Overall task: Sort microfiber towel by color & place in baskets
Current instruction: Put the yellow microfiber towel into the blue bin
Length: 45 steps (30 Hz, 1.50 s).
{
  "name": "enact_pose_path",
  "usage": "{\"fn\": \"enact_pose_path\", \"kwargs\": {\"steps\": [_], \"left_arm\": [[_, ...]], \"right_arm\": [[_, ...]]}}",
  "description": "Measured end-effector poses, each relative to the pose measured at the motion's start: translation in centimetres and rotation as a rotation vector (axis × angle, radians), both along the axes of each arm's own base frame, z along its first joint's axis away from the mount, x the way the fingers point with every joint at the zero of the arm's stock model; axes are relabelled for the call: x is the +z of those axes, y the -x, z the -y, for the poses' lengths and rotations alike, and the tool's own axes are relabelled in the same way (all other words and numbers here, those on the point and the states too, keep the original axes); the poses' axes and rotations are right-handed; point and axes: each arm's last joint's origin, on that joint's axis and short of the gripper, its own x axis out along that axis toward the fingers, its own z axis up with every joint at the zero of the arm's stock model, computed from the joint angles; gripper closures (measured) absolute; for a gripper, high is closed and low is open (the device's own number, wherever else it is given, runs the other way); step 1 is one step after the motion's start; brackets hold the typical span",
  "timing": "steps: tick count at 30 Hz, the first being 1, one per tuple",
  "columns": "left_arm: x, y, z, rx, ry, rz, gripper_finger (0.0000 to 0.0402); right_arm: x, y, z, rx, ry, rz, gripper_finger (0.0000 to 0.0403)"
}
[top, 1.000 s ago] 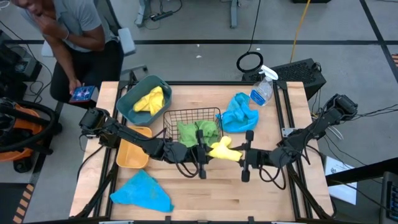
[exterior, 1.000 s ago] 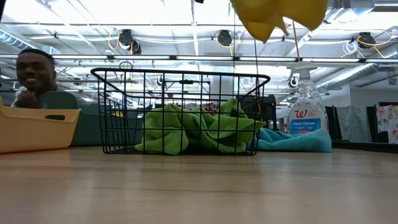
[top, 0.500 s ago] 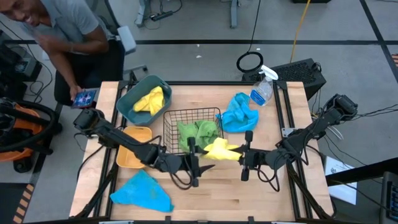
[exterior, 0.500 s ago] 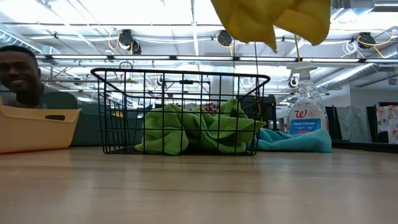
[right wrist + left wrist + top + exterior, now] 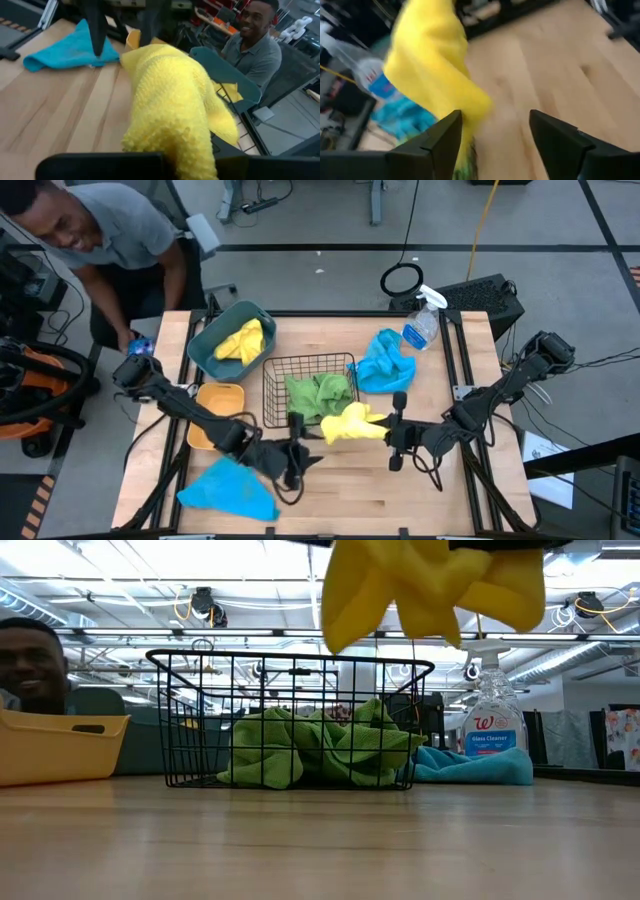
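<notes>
High view: I've got the yellow towel (image 5: 347, 424) up off the table in my right pincer (image 5: 392, 431), just near of the wire basket (image 5: 310, 390) w/ green towels (image 5: 320, 393), so it can travel to the teal tub (image 5: 232, 340) at far left, where another yellow cloth (image 5: 242, 341) lies. Right pincer is clenched on the towel's edge. My left pincer (image 5: 298, 456) sits apart from it, fingers spread, holding nothing, by the blue towel (image 5: 230, 489) near left, the yellow towel prob. its next pick.

A clear spray bottle (image 5: 422, 323) stands near a blue towel.
</notes>
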Motion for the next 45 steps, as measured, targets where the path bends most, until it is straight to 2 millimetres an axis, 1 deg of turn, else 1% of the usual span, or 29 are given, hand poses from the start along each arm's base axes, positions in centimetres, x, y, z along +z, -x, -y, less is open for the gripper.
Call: {"fn": "enact_pose_path", "kwargs": {"steps": [3,6,9,12,14,17,20,23,32,36,41,45], "left_arm": [[-0.1,1.4,0.7,0.016,0.049,-0.06,0.0164],[0.3,1.9,1.6,-0.009,0.067,-0.033,0.0164],[1.5,1.4,2.3,-0.062,0.033,0.087,0.0164],[3.1,0.3,1.8,-0.059,0.046,0.252,0.0164],[3.7,-0.3,1.2,-0.039,0.068,0.305,0.0164],[3.6,-0.6,0.8,-0.08,0.089,0.295,0.0164],[2.5,-1.1,0.7,-0.134,0.119,0.259,0.0164],[1.7,-1.7,0.3,-0.139,0.121,0.233,0.0164],[1.5,-2.6,-1.3,-0.094,0.142,0.236,0.0164],[1.5,-2.6,-1.2,-0.098,0.132,0.234,0.0164],[1.5,-2.6,-1.5,-0.047,0.092,0.244,0.0164],[1.6,-2.6,-1.4,-0.064,0.051,0.244,0.0164]], "right_arm": [[-0.2,0.2,-0.2,0.013,0.004,-0.018,0.0381],[-0.1,0.2,-0.5,0.078,-0.022,-0.016,0.0381],[0.4,0.0,-0.8,0.158,-0.071,0.022,0.0381],[0.7,-0.6,-0.9,0.201,-0.089,0.058,0.0381],[0.6,-0.8,-0.9,0.208,-0.076,0.065,0.0381],[0.5,-1.0,-0.7,0.198,-0.059,0.062,0.0381],[0.5,-1.1,-0.7,0.197,-0.048,0.06,0.0381],[0.5,-1.1,-0.7,0.198,-0.044,0.063,0.0381],[0.5,-1.1,-0.7,0.202,-0.016,0.061,0.038],[0.5,-1.1,-0.7,0.208,0.004,0.06,0.038],[0.5,-1.1,-0.7,0.207,0.002,0.06,0.038],[0.5,-1.0,-0.7,0.208,0.001,0.06,0.038]]}}
